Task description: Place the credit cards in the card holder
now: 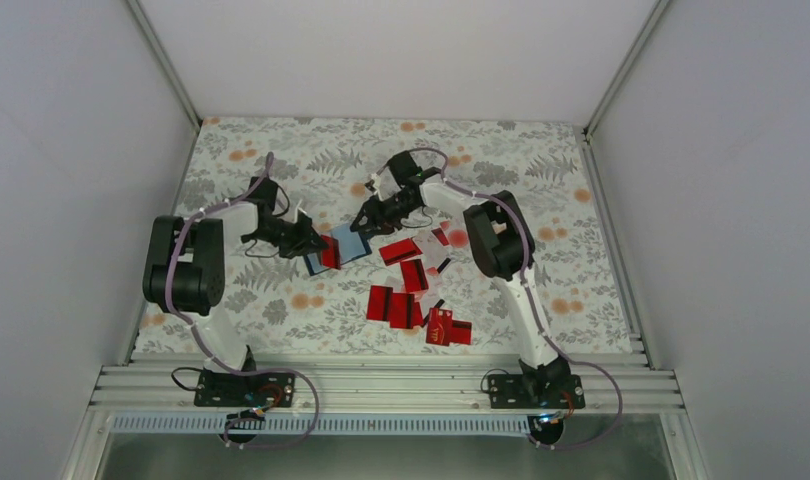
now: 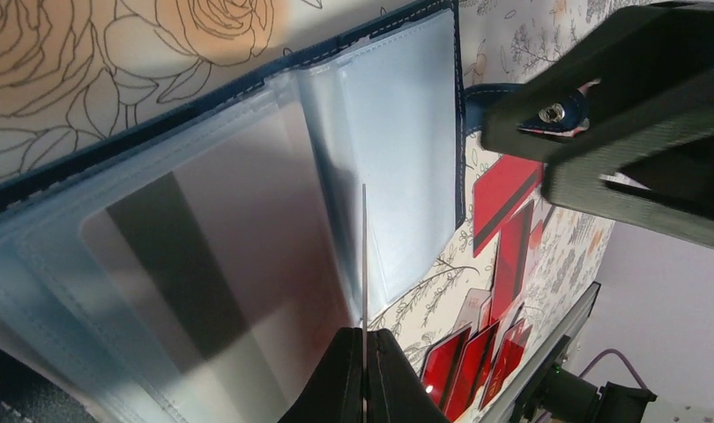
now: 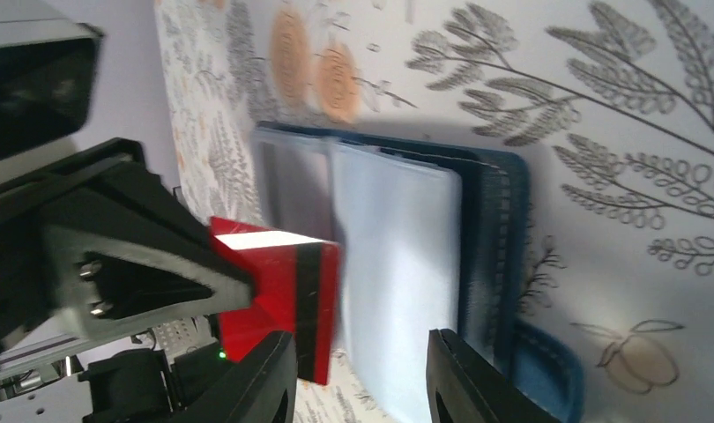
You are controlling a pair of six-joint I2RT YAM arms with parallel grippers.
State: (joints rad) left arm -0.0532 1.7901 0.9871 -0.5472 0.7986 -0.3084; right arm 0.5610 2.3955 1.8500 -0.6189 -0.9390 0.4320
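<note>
**At mid-table: a red card held at the open card holder**

Near the centre of the top view, the card holder (image 1: 353, 245) lies open on the floral table (image 1: 541, 200), its pale blue inside facing up. The left gripper (image 1: 314, 240) sits at the holder's left edge, clamped on a red card (image 1: 329, 254). The right gripper (image 1: 364, 222) is at the holder's upper right corner. The other credit cards (image 1: 406, 295) lie scattered to the lower right.

At the bottom centre of the left wrist view, the fingers (image 2: 340, 379) press together on the card, seen edge-on as a thin line over the clear sleeves. At the upper right, dark fingers of the right gripper lie against the snap tab (image 2: 552, 113).

Centre left in the right wrist view, the black-striped card overlaps the holder's left sleeve. The right gripper's jaws stand apart at the bottom edge, with a pale page showing between them. Whether they touch it I cannot tell.
</note>
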